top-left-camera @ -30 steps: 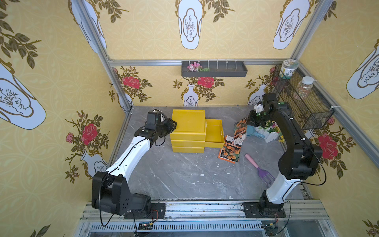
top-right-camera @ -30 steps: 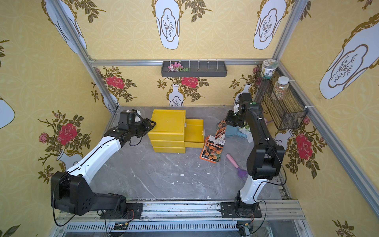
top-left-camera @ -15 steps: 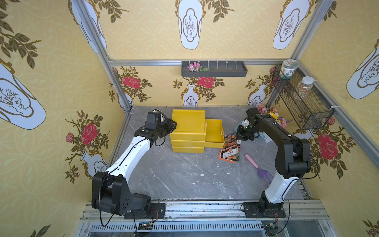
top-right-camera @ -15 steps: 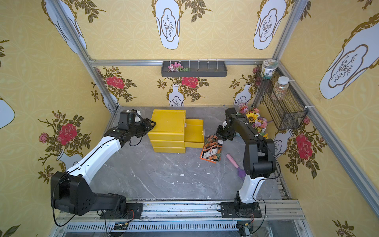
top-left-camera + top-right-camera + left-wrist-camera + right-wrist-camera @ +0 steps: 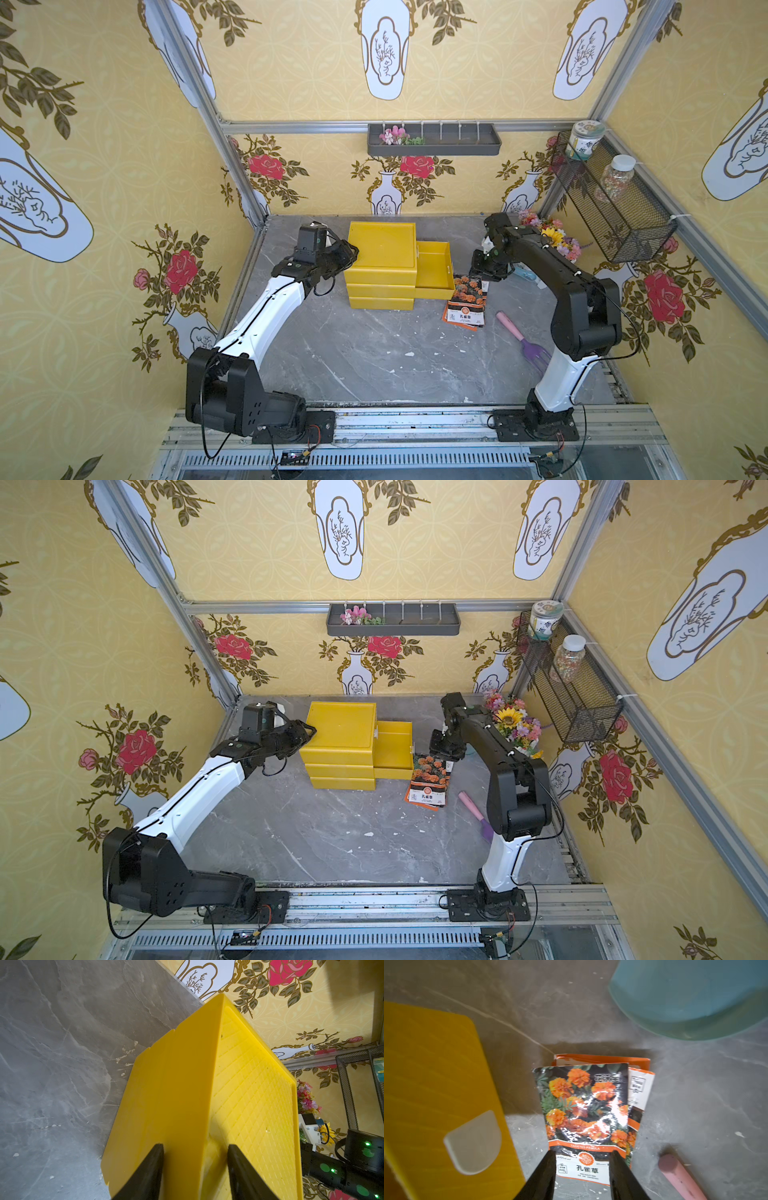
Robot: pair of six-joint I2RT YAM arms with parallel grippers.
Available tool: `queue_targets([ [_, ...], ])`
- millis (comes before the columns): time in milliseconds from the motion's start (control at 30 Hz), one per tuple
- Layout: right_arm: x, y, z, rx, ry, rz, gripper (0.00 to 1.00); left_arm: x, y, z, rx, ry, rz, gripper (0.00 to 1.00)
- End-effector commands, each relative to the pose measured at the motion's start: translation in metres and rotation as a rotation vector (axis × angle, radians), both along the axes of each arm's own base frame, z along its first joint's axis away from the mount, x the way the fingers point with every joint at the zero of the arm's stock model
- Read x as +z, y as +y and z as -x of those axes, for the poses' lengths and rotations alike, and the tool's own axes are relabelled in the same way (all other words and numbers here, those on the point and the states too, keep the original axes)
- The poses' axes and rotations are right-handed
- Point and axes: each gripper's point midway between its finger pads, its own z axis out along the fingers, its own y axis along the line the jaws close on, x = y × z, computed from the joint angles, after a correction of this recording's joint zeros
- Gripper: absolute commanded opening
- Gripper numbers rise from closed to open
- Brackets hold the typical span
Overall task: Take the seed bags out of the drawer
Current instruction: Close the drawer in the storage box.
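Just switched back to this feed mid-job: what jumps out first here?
The yellow chest stands mid-table, its middle drawer pulled out and looking empty. A stack of seed bags lies on the table just beside that drawer, marigold packet on top, with the right gripper open over one end. The left gripper grips the chest's edge on the side opposite the drawer.

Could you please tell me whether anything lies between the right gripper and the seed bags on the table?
Nothing visible does. The right gripper, jaws apart, hangs directly over the seed bags on the table; the open drawer sits to one side and the pink-handled rake to the other, neither in between.
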Motion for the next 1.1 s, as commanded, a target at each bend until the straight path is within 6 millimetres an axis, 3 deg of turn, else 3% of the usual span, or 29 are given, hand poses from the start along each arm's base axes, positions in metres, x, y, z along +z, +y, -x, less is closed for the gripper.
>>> queue_targets([
  [0,0.005,0.03,-0.001,0.04,0.003,-0.06,0.46,-0.021,0.002,0.017,-0.02,0.101,-0.029,0.54],
  [300,0.013,0.108,-0.004,0.151,0.004,-0.154,0.46,-0.002,0.004,0.012,-0.004,0.058,-0.032,0.59],
  [500,0.016,0.155,-0.008,0.181,0.02,-0.3,0.46,-0.005,0.01,0.013,0.005,0.063,-0.053,0.61],
  [633,0.016,0.176,-0.01,0.19,0.034,-0.374,0.46,-0.012,0.015,0.016,0.013,0.082,-0.08,0.61],
  [833,0.015,0.177,-0.008,0.199,0.039,-0.365,0.46,-0.026,0.027,0.021,0.046,0.123,-0.112,0.59],
  [1067,0.013,0.136,-0.008,0.122,0.034,-0.359,0.46,-0.038,0.03,0.025,0.056,0.162,-0.117,0.56],
])
